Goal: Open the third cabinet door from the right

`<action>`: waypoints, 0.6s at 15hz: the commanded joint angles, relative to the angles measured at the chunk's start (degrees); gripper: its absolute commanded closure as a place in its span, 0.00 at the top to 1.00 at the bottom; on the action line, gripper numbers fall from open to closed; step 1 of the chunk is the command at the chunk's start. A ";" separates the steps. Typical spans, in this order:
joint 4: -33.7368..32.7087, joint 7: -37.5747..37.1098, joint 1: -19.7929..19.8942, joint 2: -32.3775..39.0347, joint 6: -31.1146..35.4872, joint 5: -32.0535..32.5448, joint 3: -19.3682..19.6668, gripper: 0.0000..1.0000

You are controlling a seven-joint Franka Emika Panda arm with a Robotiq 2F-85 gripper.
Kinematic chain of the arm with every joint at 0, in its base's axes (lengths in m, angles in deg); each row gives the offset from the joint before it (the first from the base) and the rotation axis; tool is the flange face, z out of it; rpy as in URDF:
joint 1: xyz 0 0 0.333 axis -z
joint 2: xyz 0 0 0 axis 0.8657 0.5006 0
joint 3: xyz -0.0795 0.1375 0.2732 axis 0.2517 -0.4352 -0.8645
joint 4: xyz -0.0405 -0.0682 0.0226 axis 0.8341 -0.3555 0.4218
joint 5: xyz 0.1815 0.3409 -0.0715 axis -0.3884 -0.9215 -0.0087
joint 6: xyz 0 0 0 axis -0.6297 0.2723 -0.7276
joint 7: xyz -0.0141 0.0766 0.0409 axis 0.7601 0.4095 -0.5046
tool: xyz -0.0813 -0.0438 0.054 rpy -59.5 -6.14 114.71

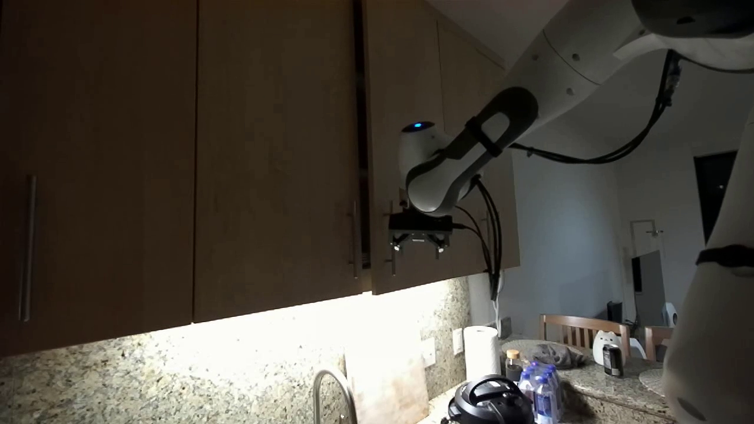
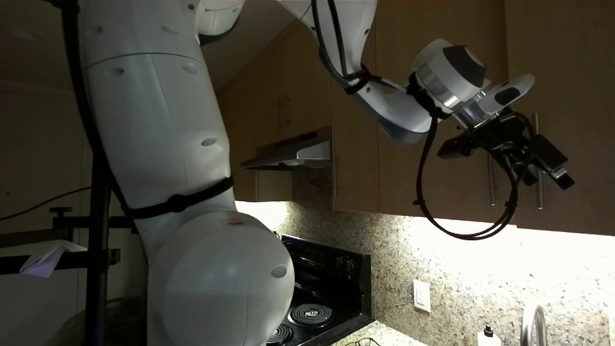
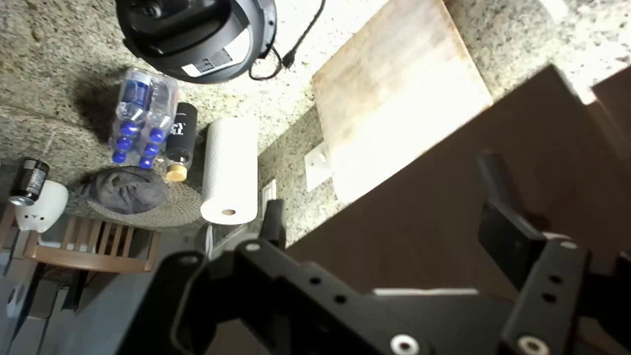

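Slightly ajar, one cabinet door (image 1: pixel 396 112), one claw (image 1: pixel 418 248), spread wide

Both my exterior views face the cabinets (image 1: pixel 277 147); close behind the claw (image 3: pixel 387 217), my wrist view overlooks the countertop (image 3: pixel 288 24).

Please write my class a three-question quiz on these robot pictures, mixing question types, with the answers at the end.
1. True or false: in the wrist view, the fingers are pressed together.

2. In the wrist view, what colour are the caps on the bottle pack?
(A) red
(B) blue
(C) green

3. Fill in the word: in an exterior view, a dark vertical ____ shows along the edge of the cabinet door behind the fingers.

Key:
1. False; they stand apart.
2. B
3. gap
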 commanded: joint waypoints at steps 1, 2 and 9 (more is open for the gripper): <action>5.33 7.02 4.22 -4.18 -1.63 -2.98 -0.05 1.00; 5.93 7.89 5.30 -4.61 -1.97 -2.90 -0.08 1.00; 7.40 9.36 8.15 -7.12 -1.86 -0.32 -4.21 1.00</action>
